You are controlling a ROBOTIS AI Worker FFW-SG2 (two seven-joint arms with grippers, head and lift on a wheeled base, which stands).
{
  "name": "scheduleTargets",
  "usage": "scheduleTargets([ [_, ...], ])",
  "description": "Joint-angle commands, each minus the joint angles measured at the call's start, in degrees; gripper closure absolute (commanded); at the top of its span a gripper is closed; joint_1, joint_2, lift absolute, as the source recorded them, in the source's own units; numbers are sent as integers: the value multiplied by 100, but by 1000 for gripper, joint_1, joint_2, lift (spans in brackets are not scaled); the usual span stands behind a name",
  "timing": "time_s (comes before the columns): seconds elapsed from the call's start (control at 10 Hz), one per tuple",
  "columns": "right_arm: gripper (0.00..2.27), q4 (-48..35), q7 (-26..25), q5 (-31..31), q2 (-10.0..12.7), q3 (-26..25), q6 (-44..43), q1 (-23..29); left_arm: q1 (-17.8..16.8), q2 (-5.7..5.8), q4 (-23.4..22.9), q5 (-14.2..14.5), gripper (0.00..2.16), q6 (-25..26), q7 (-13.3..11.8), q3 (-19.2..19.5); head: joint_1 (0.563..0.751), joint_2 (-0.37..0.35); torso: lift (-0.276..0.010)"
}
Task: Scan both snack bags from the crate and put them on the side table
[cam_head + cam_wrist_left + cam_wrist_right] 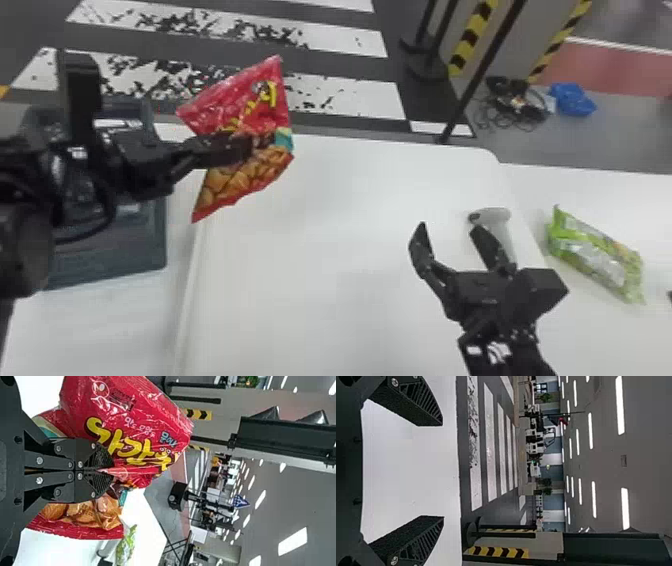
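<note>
Head view: your left gripper [246,146] points rightward from the left edge, pinching the red bag [260,107] by its middle, above the white table's [325,235] left side. Your right gripper [449,229] comes up from the bottom edge, its fingers spread apart. Beside them lies the scanner [494,216]; to the right, the green bag [595,255] lies on the side table [605,197]. Behind are a striped floor [345,97] and cables [520,107]. Your left arm partly hides the crate [132,250]; a right finger partly covers the scanner.
</note>
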Motion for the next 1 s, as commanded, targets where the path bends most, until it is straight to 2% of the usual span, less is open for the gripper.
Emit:
scheduleTargets([
  [0.0, 90, -31, -60, -4, -5, -26, 0, -9, 9, -89, 51, -209, 2135, 18, 140, -522, 695, -239, -87],
  [0.1, 90, -40, -86, -21, 4, -62, 0, -35, 9, -98, 174, -359, 2135, 18, 184, -917, 695, -271, -87],
  [0.3, 90, -57, -121, -57, 13, -132, 17, -53, 9, -256, 684, -596, 2135, 18, 324, -1409, 695, -332, -87],
  [0.5, 90, -48, -130, -92, 13, -167, 35, -70, -106, -309, 1326, -622, 2067, -176, 491, -1814, 695, -350, -87],
  [0.6, 90, -48, -130, -100, 13, -176, 35, -88, -158, -326, 1607, -596, 2010, -334, 491, -2016, 695, -350, -87],
  [0.7, 90, -48, -130, -109, 13, -185, 52, -88, -158, -388, 1871, -570, 1744, -597, 570, -2227, 695, -350, -87],
  [0.8, 90, -48, -130, -127, 22, -185, 52, -88, -158, -414, 2020, -508, 1197, -703, 755, -2323, 695, -350, -87],
  [0.9, 90, -48, -130, -127, 22, -185, 52, -88, -158, -414, 2020, -535, 947, -703, 983, -2420, 695, -350, -87],
])
